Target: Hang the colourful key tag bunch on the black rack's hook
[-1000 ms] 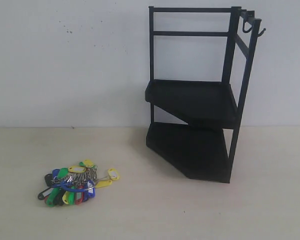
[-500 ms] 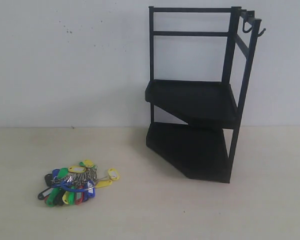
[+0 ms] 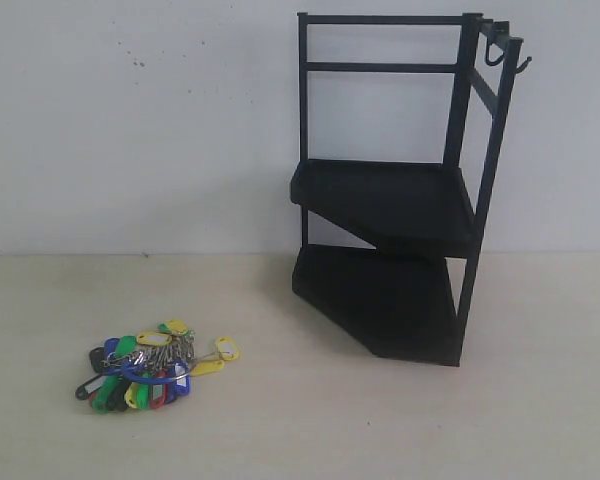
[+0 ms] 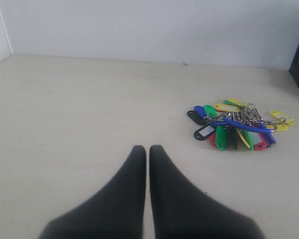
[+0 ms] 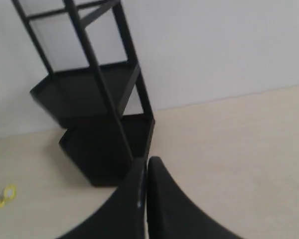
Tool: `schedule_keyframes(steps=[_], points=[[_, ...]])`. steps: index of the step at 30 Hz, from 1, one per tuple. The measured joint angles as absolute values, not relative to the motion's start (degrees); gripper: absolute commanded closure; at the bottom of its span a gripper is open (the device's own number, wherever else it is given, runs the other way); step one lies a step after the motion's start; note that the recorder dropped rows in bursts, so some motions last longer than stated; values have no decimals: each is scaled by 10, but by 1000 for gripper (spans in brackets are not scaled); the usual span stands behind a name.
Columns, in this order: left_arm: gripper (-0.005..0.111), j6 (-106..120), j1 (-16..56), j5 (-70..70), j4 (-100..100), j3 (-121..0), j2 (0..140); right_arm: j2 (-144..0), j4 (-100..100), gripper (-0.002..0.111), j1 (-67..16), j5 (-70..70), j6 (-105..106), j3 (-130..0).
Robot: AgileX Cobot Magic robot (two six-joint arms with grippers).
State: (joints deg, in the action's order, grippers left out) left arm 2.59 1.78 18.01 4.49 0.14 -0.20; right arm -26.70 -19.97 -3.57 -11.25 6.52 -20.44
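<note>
Colourful plastic key tag bunch (image 3: 150, 365) lies on the pale counter (image 3: 310, 435), well apart from the tall black metal rack (image 3: 380, 195); left fingers (image 4: 132, 174) and right fingers (image 5: 132, 189) are pressed together; pinching one loose tag may leave no ring free for the hook (image 3: 493, 62).

Wall (image 3: 140, 120): plain white, a few dark specks, beyond the jaws of left gripper (image 4: 147, 148) and right gripper (image 5: 146, 160).
Tabletop (image 3: 300, 430): pale beige, faint grain, beneath and ahead of both jaws.
Light: even, soft shadows.
</note>
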Motion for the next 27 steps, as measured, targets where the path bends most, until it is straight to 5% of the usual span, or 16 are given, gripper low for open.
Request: schedule_keyframes(steps=[5,12,27], points=[[102,26,18,180,45,1,-2,-401,-259,108,-167,-95,225,-238],[102,26,18,180,45,1,-2,-693,-265,108,-389,-58,375,-441],[102,26,18,180,45,1,-2,-988,-212,107,-405,-304,484,-770]])
